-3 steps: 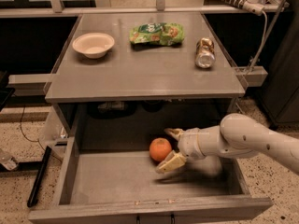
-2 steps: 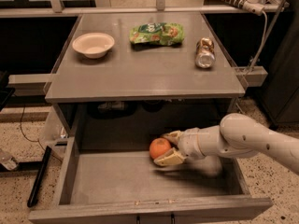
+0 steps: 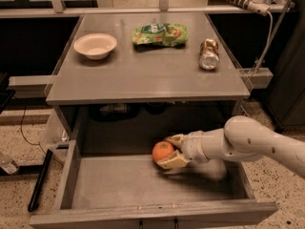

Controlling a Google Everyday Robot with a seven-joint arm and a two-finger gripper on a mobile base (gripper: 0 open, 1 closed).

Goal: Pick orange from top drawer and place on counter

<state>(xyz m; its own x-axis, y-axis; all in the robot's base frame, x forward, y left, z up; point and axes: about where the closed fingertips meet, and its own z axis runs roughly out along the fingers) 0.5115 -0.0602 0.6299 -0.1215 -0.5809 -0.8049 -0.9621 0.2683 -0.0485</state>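
I see the top drawer (image 3: 119, 182) pulled fully out across the lower half of the frame, and the only thing in it is the orange (image 3: 162, 151), sitting toward the back, right of centre. On the counter (image 3: 143, 73) above, the white bowl (image 3: 95, 46) at upper left holds nothing I can make out. A green snack bag (image 3: 159, 34) lies at the top centre and a can (image 3: 208, 54) lies on its side at the upper right.

A second ago the fingers stood spread on either side of the fruit with a gap showing. Now they are drawn in against it, as they already were in the frame between. The orange itself is in the same spot as before (whether it has left the drawer floor I cannot tell).

The white arm (image 3: 248, 144) comes in from the right edge of the frame, sloping up and left to its joint, then running left to the orange, its wrist roughly level. The gripper (image 3: 165, 152) is at the orange, one finger (image 3: 175, 139) over its top right and the other under its lower right, clamped onto the fruit and holding it.
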